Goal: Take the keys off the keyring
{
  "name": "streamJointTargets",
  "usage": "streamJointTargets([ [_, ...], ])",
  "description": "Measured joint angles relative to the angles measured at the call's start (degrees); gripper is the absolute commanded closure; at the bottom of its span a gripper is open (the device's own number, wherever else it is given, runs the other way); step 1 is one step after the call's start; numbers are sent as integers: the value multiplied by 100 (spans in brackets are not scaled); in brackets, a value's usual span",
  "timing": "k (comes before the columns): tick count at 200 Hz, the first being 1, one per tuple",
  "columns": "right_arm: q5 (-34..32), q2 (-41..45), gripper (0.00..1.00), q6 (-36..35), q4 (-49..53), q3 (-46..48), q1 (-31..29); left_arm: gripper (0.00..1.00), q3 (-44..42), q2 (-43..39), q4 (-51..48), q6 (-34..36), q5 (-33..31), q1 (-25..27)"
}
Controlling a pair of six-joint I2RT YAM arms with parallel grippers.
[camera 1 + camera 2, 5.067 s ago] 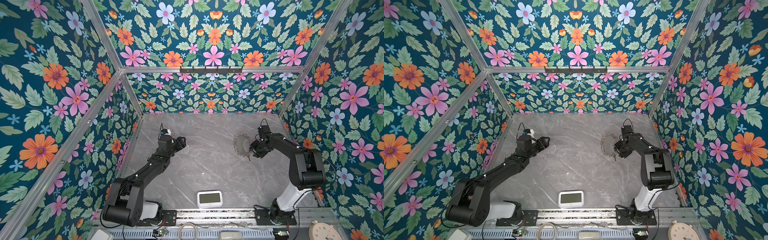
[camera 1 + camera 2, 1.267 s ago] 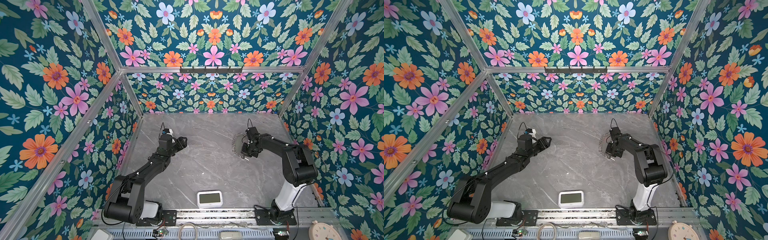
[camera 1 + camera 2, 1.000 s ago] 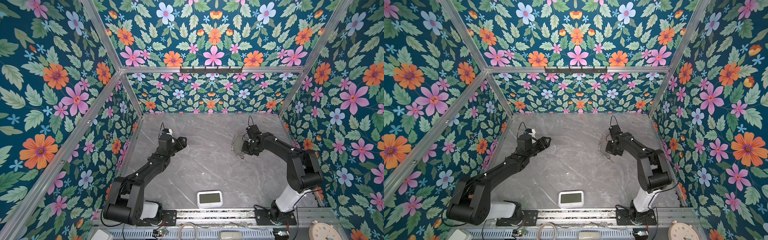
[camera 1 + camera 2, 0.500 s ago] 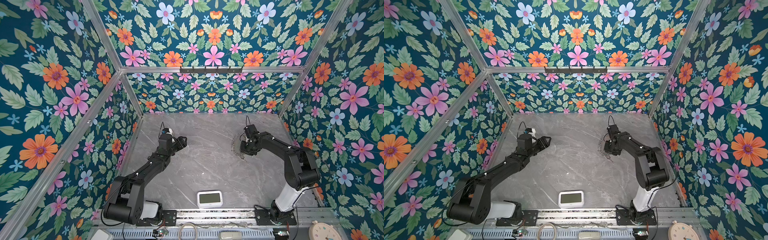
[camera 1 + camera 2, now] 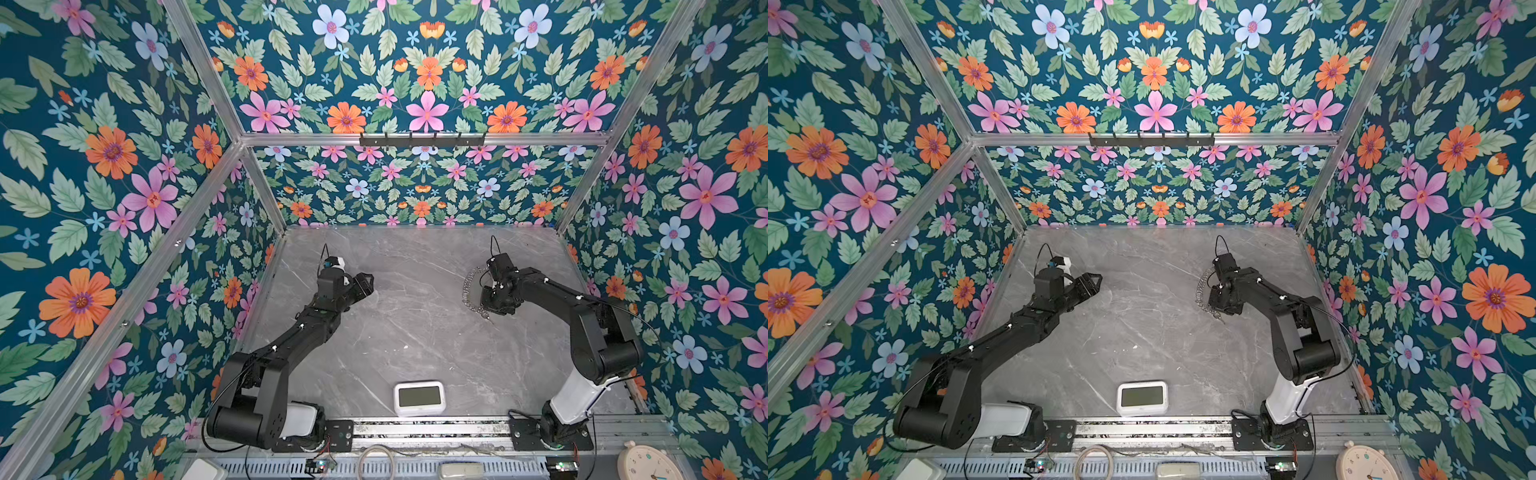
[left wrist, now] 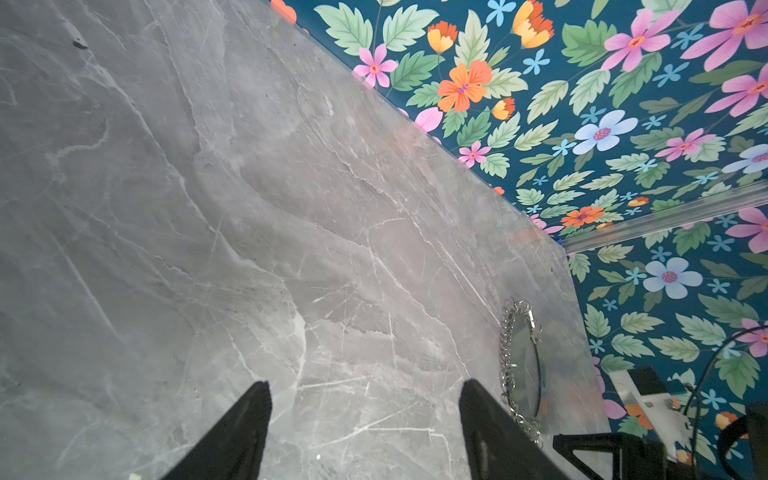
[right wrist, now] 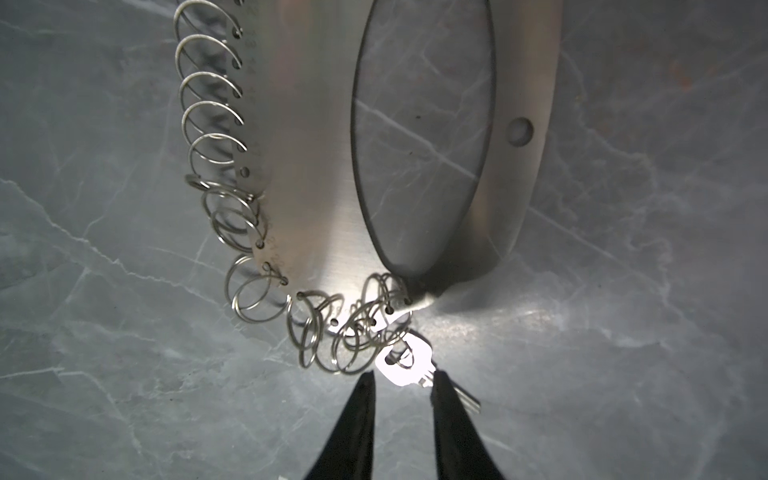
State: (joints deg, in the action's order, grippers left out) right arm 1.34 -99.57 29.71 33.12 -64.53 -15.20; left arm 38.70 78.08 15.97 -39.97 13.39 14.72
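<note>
Step in hand: grasp on keys (image 7: 401, 366), threaded at the end of keyring (image 7: 307, 166) towards the front edge of surface (image 7: 124, 374); right end effector (image 7: 404, 376) narrow, straddling them unclamped; left end effector (image 6: 365, 386) wide, empty; next move probably needs a firm close, then working the keys free.

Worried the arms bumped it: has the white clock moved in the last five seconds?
No. The clock sits in the same spot beside the metal rail, in both top views.

Silver rings (image 7: 249, 299), silver metal keyring (image 7: 307, 166), grey marbled table (image 5: 395, 332), teal floral walls (image 5: 124, 166), white clock (image 5: 419, 398).
</note>
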Motion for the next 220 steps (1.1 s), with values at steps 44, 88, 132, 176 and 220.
streamJointTargets([
  [44,157,72,74,-46,-192,249,0,26,-9,22,9,0,0,0],
  [88,170,24,70,-199,-256,46,-4,26,-7,74,4,-2,0,0],
  [132,83,-127,70,-361,-190,-26,-105,26,-7,81,11,-2,0,0],
  [176,-116,-256,74,-468,-122,-142,-133,26,-7,87,11,-2,0,0],
  [220,-243,-400,73,-575,-125,-212,-146,26,-7,98,4,-2,-2,0],
])
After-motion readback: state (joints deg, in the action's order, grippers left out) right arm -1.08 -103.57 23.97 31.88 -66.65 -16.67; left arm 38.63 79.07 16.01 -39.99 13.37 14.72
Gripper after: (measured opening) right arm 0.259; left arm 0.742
